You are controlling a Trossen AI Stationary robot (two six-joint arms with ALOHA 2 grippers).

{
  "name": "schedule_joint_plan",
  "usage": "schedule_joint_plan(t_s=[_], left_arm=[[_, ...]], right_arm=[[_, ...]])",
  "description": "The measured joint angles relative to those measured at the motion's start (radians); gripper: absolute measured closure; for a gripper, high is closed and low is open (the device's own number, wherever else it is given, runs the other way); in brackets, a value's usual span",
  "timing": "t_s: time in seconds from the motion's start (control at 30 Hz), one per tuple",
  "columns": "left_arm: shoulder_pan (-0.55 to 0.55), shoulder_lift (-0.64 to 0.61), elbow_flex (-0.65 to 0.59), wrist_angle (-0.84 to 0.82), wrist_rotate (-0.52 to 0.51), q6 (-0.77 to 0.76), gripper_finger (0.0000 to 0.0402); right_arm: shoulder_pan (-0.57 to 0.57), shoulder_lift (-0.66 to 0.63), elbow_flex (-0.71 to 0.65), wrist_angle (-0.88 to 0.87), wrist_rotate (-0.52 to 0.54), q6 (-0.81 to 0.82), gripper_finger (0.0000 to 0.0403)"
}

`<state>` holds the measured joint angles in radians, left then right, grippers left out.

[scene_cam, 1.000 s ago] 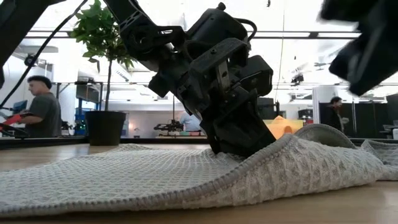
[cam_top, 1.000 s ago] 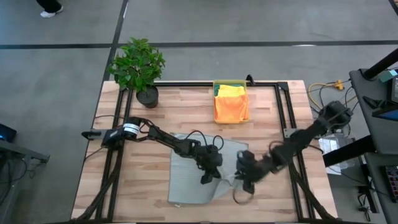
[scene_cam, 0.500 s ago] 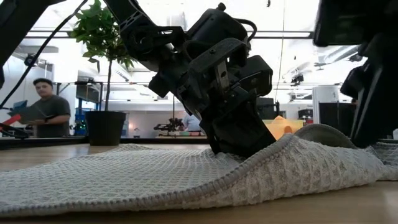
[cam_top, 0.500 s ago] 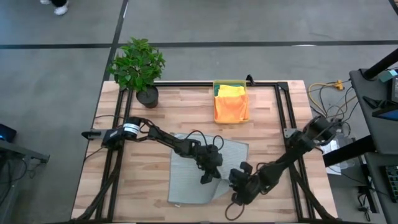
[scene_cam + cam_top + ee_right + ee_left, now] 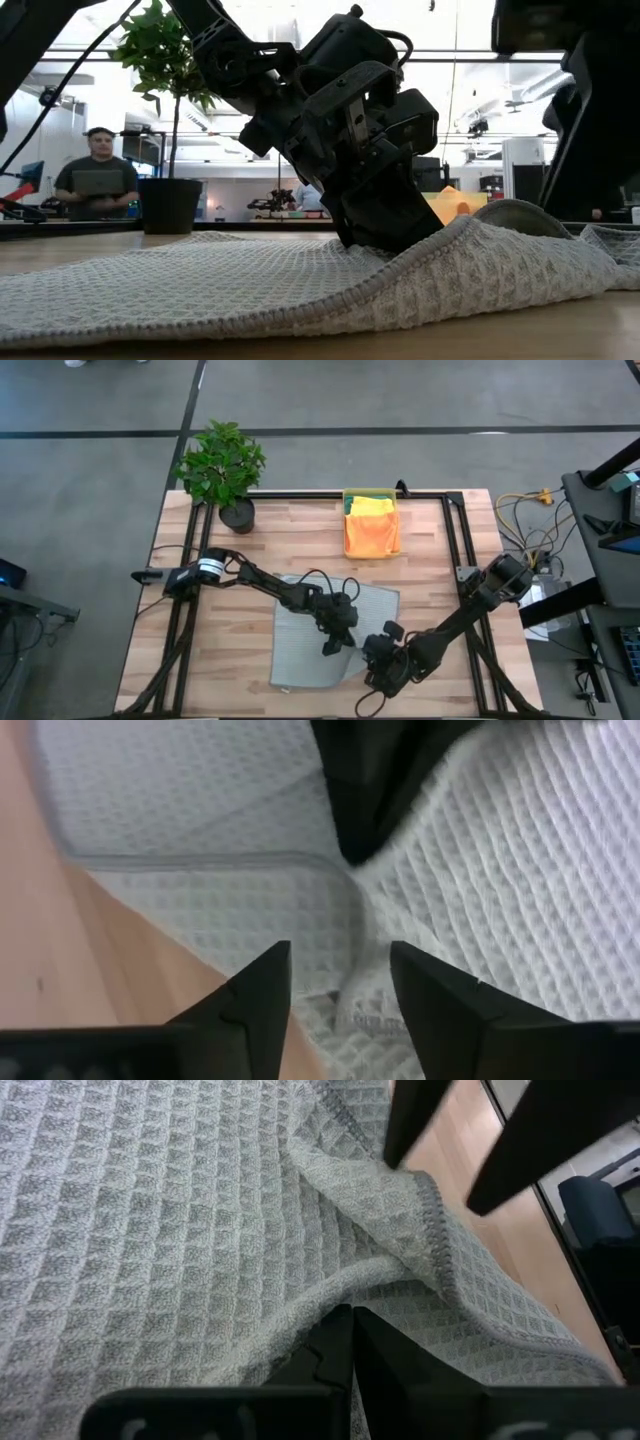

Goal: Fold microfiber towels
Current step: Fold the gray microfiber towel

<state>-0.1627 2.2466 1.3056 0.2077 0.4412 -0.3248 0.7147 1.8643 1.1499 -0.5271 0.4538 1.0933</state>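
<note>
Fold under way: left gripper [image 5: 345, 1342] fingers together, pinning grey towel [image 5: 310, 650]; right gripper [image 5: 338, 982] fingers apart over its hem, must close.

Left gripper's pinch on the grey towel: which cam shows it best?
Left wrist view: the left gripper is shut on the grey towel, its fold meeting the fingertips. Low view shows the gripper pressed into cloth, contact hidden. High view shows only placement. Right wrist view shows it dark against the weave.

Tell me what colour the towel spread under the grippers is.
Light grey towel, waffle-textured; clearest in the left wrist view.
</note>
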Motion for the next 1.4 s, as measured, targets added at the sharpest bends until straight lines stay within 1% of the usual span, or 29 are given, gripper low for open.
schedule_joint_plan(t_s=[0.13,0.27,0.5,0.57,0.67,0.77,0.83,1.03,1.2,1.3,1.37,1.4], left_arm=[[0.000,0.000,0.000,0.000,0.000,0.000,0.0402],[0.000,0.000,0.000,0.000,0.000,0.000,0.0402],[0.000,0.000,0.000,0.000,0.000,0.000,0.0402],[0.000,0.000,0.000,0.000,0.000,0.000,0.0402],[0.000,0.000,0.000,0.002,0.000,0.000,0.0402],[0.000,0.000,0.000,0.002,0.000,-0.001,0.0402],[0.000,0.000,0.000,0.002,0.000,-0.002,0.0402],[0.000,0.000,0.000,0.002,0.000,-0.003,0.0402],[0.000,0.000,0.000,0.002,0.001,-0.003,0.0402],[0.000,0.000,0.000,0.002,0.001,-0.004,0.0402],[0.000,0.000,0.000,0.002,0.001,-0.004,0.0402],[0.000,0.000,0.000,0.002,0.000,-0.004,0.0402]], right_arm=[[-0.006,0.003,-0.006,-0.050,-0.009,0.090,0.0238],[-0.011,0.003,-0.008,-0.145,-0.013,0.149,0.0269],[-0.010,-0.003,0.017,-0.135,-0.030,0.073,0.0353],[-0.011,-0.003,0.023,-0.134,-0.031,0.037,0.0369],[-0.012,-0.003,0.024,-0.112,-0.031,0.013,0.0383],[-0.012,-0.003,0.022,-0.079,-0.042,-0.011,0.0382],[-0.011,-0.003,0.022,-0.068,-0.042,-0.017,0.0372],[-0.015,-0.003,0.012,-0.069,-0.046,0.014,0.0319],[-0.043,-0.002,-0.015,-0.066,-0.095,0.046,0.0283],[-0.060,-0.002,-0.020,-0.066,-0.117,0.027,0.0280],[-0.065,-0.002,-0.017,-0.068,-0.122,-0.003,0.0295],[-0.067,-0.002,-0.013,-0.069,-0.124,-0.026,0.0309]])
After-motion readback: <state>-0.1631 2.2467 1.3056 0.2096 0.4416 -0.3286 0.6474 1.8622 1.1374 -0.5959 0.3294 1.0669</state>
